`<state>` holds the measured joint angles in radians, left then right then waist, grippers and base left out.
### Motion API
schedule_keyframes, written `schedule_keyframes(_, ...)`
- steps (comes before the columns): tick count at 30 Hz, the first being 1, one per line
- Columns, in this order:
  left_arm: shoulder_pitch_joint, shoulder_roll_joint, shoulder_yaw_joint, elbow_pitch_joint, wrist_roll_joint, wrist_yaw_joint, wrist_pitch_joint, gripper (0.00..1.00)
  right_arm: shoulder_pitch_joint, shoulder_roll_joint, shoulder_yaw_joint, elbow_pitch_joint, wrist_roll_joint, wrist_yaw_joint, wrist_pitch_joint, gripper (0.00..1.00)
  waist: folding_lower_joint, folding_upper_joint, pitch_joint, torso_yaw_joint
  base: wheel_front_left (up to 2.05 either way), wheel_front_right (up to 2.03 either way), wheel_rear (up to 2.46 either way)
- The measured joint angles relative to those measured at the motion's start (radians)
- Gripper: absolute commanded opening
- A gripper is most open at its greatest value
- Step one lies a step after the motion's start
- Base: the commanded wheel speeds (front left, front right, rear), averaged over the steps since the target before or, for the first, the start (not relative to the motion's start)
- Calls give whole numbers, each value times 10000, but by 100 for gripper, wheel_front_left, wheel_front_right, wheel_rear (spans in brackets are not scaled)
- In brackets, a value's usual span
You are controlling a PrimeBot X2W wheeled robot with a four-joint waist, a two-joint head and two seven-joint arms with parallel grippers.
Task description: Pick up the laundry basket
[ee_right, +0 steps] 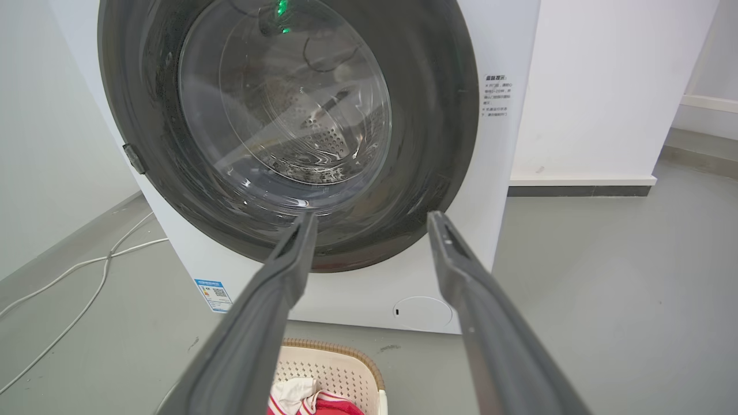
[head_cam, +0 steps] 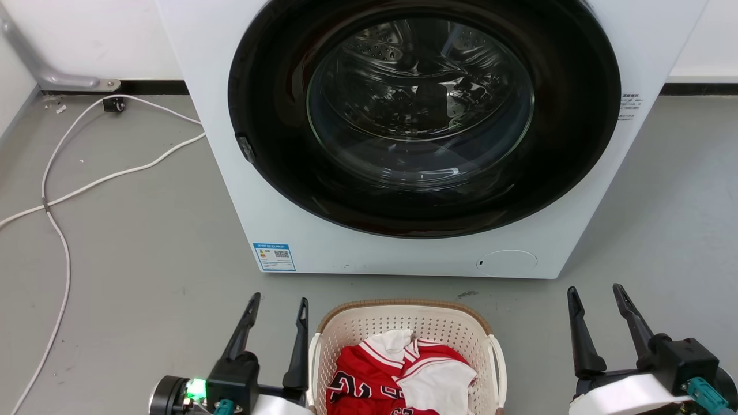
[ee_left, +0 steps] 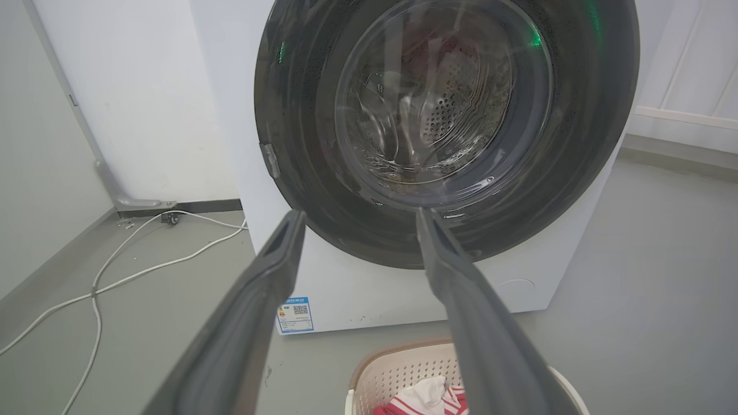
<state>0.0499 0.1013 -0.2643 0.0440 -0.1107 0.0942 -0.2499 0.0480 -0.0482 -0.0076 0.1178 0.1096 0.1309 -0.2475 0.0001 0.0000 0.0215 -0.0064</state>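
The left hand (head_cam: 280, 297) hangs open and empty, its inner finger just beside the laundry basket (head_cam: 403, 304). The right hand (head_cam: 594, 288), also spread and empty, sits well apart from it. The basket stands on the grey floor (head_cam: 144, 259) before the washing machine (head_cam: 219, 115), holding red-and-white clothes (head_cam: 375, 369). The head view gives both white handles; the wrist views catch the basket's far rim, under the machine's glass door.

Laundry basket (head_cam: 369, 329) parked on the floor (head_cam: 144, 259) by the washing machine (head_cam: 219, 144)
Red-and-white clothes (head_cam: 392, 374) are piled inside; it's flanked by the left gripper (head_cam: 279, 298) and right gripper (head_cam: 594, 288), jaws spread.
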Motion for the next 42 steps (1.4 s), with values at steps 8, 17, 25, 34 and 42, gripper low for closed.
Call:
schedule_keyframes(8, 24, -157, 117, 100, 637, -155, -121, 100, -37, 0, 35, 15, -416, 0, -157, 100, 0, 0, 61, -18, 0, 0, 0)
schedule_keyframes(17, 22, -267, 360, 151, 706, -393, -130, 100, -82, 0, -40, -6, -295, 0, -159, 100, -1, 0, 116, -14, 0, 0, 0)
schedule_keyframes(25, 24, -364, 460, 293, 713, -575, -130, 100, -88, -2, -65, -25, -205, 0, -157, 100, -1, 0, 185, -28, 0, 0, 0)
schedule_keyframes(34, -264, -410, 577, 834, 725, -777, -130, 100, -493, -4, -142, 491, -244, 0, -159, 100, -1, 0, 817, -166, 0, 0, 0)
schedule_keyframes(42, -1321, -244, 729, 1709, 836, -1151, -130, 100, -1572, -6, 94, 1162, -324, 2, -159, 100, -1, 0, 2152, -325, 0, 0, 0)
